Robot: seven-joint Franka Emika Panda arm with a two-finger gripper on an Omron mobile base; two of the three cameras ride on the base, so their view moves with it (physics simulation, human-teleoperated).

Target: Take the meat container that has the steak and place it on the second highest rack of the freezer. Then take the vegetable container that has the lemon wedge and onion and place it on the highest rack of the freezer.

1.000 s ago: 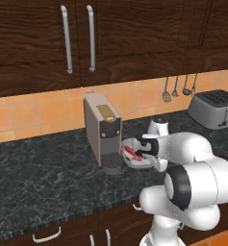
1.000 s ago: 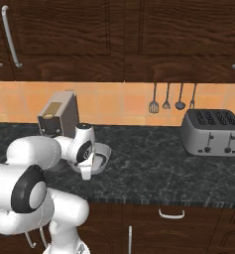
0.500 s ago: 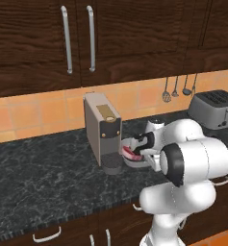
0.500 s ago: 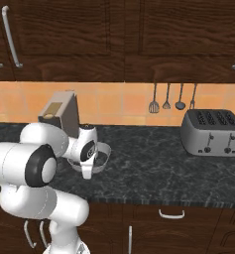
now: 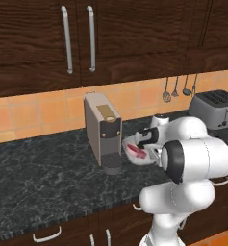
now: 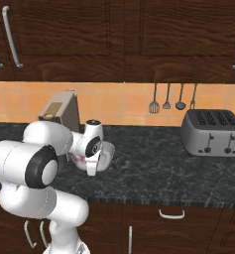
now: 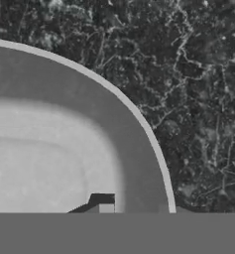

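While the white arm folds low over the dark marbled table (image 5: 43,178), its gripper (image 6: 91,168) sits at the near rim of a pale, shallow meat container (image 5: 140,158). The gripper points down at that container; the hand hides the fingertips from both base cameras. From the hand camera, one dark finger (image 7: 103,203) shows just inside the container's curved wall (image 7: 134,134), with the rim line running past it and speckled stone beyond. Jaws look drawn in narrow about the rim, pinching it.

Steak (image 5: 134,151): red slab with paler edge, lying in the container, visible from the left side just past the wrist. Container is tilted and held just off the table, right beside the base of a grey coffee machine (image 5: 103,132), which stands upright against the orange tiled backsplash (image 5: 29,113).

Further right along the table, well apart from the container: a silver toaster (image 6: 210,133). Above it, utensils (image 6: 167,98) hang on the tile. Dark wood cabinets (image 5: 134,33) with long bar handles (image 5: 66,38) run overhead; drawer fronts with small pulls (image 6: 171,214) sit below the table edge.
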